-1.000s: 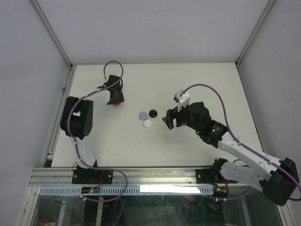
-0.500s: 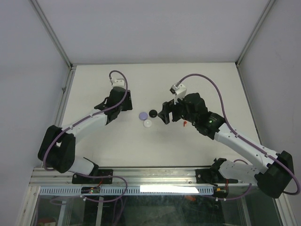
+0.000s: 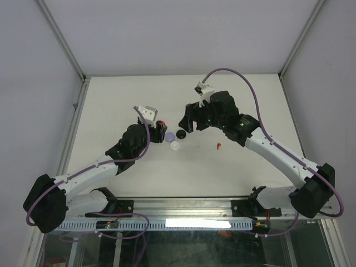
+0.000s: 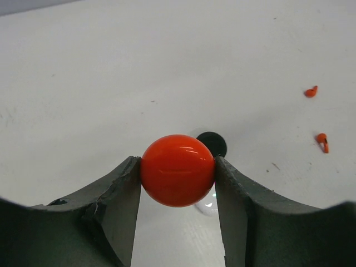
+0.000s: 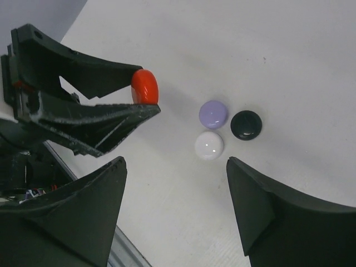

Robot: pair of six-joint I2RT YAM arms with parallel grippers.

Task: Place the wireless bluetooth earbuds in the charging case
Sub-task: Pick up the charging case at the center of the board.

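While the left fingers (image 4: 125,194) pinch a red round case (image 4: 177,169) off the white table (image 3: 111,105), right fingers (image 5: 253,206) spread wide, empty, over a lavender disc (image 5: 213,113), white disc (image 5: 209,144), black disc (image 5: 246,124) — two red earbuds (image 4: 322,142) loose on the table, pale walls (image 3: 167,33) around.

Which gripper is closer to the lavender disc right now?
Left. The left gripper, clamping a red round case, sits just beside the lavender disc; the right gripper, open, hovers farther off, nearer the black disc.

2 arms (image 3: 278,158) with white links, black joints, purple cables (image 3: 225,69), dark grey tool fingers (image 4: 119,206).
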